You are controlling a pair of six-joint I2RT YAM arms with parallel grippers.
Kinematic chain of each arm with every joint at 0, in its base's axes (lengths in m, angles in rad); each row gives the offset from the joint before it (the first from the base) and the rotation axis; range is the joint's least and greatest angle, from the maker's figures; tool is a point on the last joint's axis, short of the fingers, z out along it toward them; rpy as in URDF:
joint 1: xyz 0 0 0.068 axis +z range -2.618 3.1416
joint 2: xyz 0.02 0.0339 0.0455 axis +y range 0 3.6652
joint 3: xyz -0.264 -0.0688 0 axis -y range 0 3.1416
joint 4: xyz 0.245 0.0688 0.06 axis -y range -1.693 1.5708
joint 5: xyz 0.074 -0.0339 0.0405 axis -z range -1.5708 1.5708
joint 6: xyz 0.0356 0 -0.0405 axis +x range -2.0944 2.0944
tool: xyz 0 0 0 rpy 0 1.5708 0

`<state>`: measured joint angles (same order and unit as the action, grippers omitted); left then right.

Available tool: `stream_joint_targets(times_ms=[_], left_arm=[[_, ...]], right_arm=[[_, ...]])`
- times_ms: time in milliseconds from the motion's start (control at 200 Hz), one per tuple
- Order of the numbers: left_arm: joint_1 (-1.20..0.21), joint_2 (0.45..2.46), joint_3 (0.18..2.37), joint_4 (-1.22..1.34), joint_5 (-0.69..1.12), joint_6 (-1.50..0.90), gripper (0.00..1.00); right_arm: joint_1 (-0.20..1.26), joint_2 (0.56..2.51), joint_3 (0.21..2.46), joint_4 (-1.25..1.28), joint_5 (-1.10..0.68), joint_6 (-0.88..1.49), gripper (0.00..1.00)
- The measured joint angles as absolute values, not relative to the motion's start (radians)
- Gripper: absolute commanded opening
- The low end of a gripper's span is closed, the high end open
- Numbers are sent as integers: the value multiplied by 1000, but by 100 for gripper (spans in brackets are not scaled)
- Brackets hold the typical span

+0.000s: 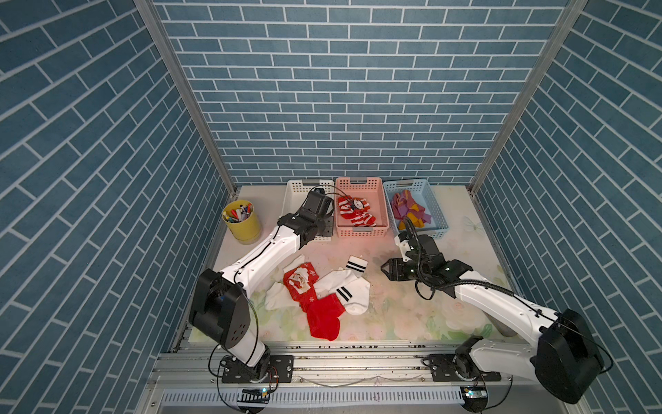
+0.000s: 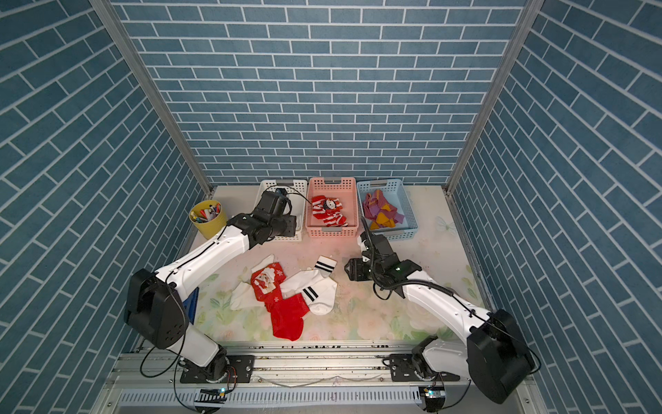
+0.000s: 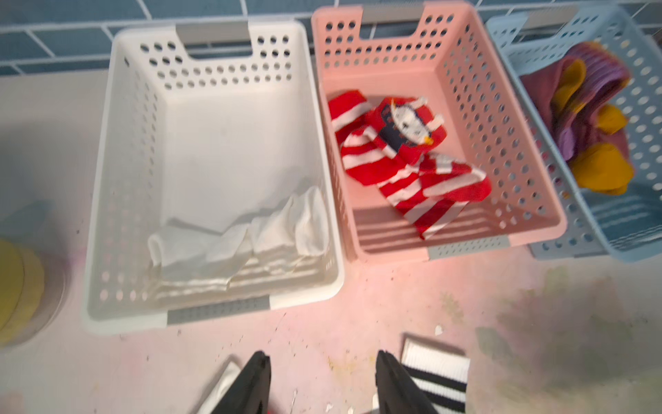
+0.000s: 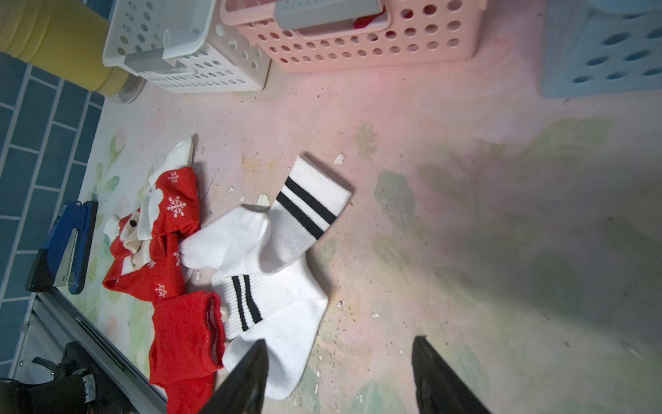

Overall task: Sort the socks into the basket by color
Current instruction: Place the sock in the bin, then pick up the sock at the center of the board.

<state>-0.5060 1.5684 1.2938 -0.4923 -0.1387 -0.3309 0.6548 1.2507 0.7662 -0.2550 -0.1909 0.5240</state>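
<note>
The table point(image 1: 412, 315) carries three baskets along its far edge. The white basket point(image 3: 107, 179) has one white sock point(image 3: 243, 243) crumpled at its near end, the pink basket point(image 3: 501, 125) holds the red-white striped socks point(image 3: 404, 168), and the blue basket point(image 3: 644, 107) holds the purple and mustard socks point(image 3: 587, 118). The unsorted pile point(image 1: 322, 290) lies mid-table, well apart from the baskets. In it a plain red sock point(image 1: 324, 319) and a red Santa sock point(image 1: 301, 283) overlap two white banded socks point(image 1: 354, 297), and another white piece pokes out beneath. The left gripper point(image 3: 322, 355) hangs by the white basket, its jaws parted with nothing between them. The right gripper point(image 4: 340, 340) sits just beside the pile, also spread and empty. These socks should be light, limp and a little stretchy, so they will drape and dangle from whatever point is pinched. Because they overlap, lifting one may drag a neighbour along. The best hold looks like the ribbed cuff point(image 1: 356, 267) of the upper banded sock, which juts clear of the heap onto bare table. It lies flat and thin, so the fingertips probably need to press down to the surface and gather a fold of it.
</note>
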Motion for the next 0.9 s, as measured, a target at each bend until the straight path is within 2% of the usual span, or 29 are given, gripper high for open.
stream_joint_targets(times_ms=[330,900], left_arm=[[-505,1366,1058,-523,-184,-391,55],[-463,1272,976,-556,-185,-411,57]], right_arm=[[766,1487,899,-200,-218,499,62],[863,1733,1052,-187,-228,489,48]])
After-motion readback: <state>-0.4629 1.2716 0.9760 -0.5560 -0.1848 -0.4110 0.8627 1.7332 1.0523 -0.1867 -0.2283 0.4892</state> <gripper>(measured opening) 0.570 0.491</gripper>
